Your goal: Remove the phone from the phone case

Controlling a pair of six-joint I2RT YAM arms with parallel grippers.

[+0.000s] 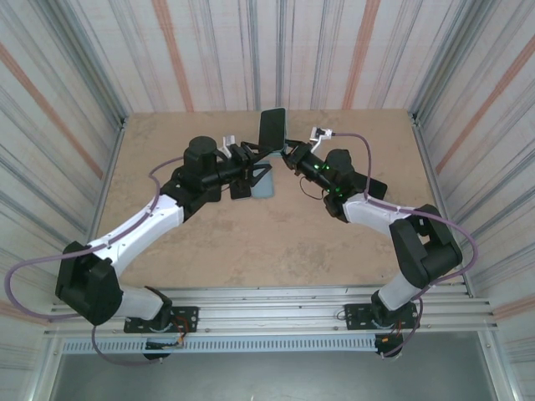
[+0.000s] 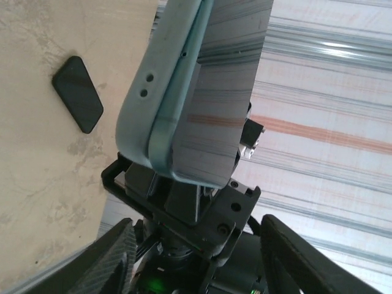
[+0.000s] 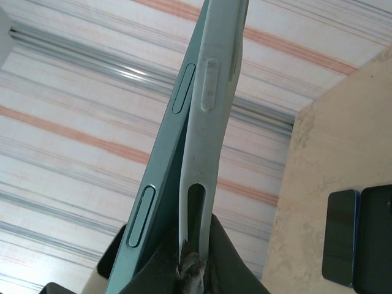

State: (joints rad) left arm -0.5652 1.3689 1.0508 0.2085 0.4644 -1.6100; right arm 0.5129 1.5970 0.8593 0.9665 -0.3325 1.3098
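The phone (image 2: 214, 110) is partly peeled out of the case (image 2: 153, 86). Both are held up off the table (image 1: 251, 242), standing straight above the right hand (image 3: 193, 272), which is clamped on the case's lower end.

From the right wrist, the teal edge of the phone lies left of the pale edge of the case. The two edges meet toward the top and gape apart just above the hand. From the left wrist, the phone's glossy face mirrors the striped wall, and its lower corner sits outside the case's rim.

The left hand (image 2: 197, 229) is partly open and holds nothing. Its fingers (image 2: 113, 257) flank the body of the right hand, just short of the phone. From above, the two hands face each other closely, with the phone a dark upright shape just beyond them.

Past the left hand's left finger, a dark phone (image 2: 78, 94) lies flat on the table, well apart from the case. To the right of the right hand, a blue-edged slab (image 3: 342, 236) and a black slab (image 3: 376, 239) lie side by side on the table.
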